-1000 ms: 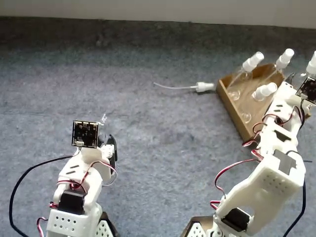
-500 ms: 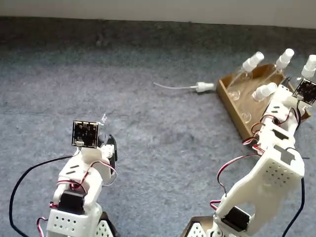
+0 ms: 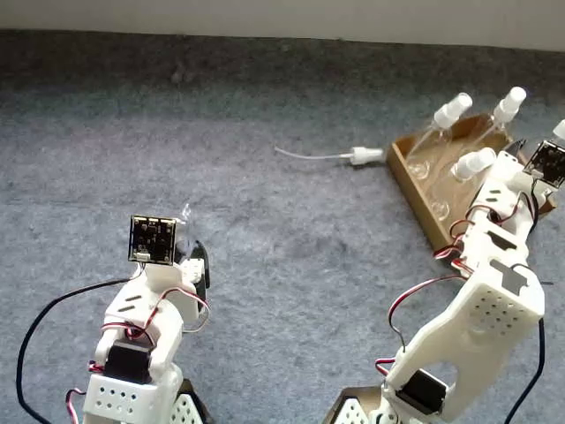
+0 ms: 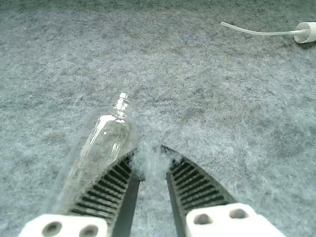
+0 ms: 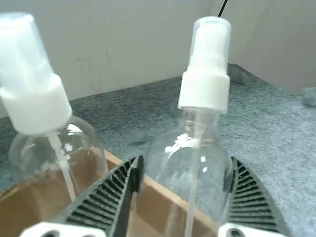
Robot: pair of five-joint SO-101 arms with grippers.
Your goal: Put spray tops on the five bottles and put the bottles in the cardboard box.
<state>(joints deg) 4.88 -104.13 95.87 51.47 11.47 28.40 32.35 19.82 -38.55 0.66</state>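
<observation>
A clear bottle (image 4: 101, 140) without a top lies on the grey carpet, just outside one finger of my left gripper (image 4: 150, 159), which is shut and holds nothing. A loose spray top (image 3: 365, 156) with its long tube lies left of the cardboard box (image 3: 415, 184). My right gripper (image 5: 185, 167) is part open around a bottle with a white spray top (image 5: 203, 69), upright over the box's far edge. Another capped bottle (image 5: 37, 123) stands beside it. Three capped bottles (image 3: 450, 113) (image 3: 509, 102) (image 3: 473, 163) lean in the box.
Grey carpet covers the table, with open room between the two arms. A pale wall runs along the back edge. The right arm (image 3: 494, 265) stretches over the box's near corner, red and black wires hanging beside it.
The right arm shifted slightly, and the white top of the bottle between its fingers moved toward the right edge of the high view. The left arm and the uncapped bottle stayed still.
</observation>
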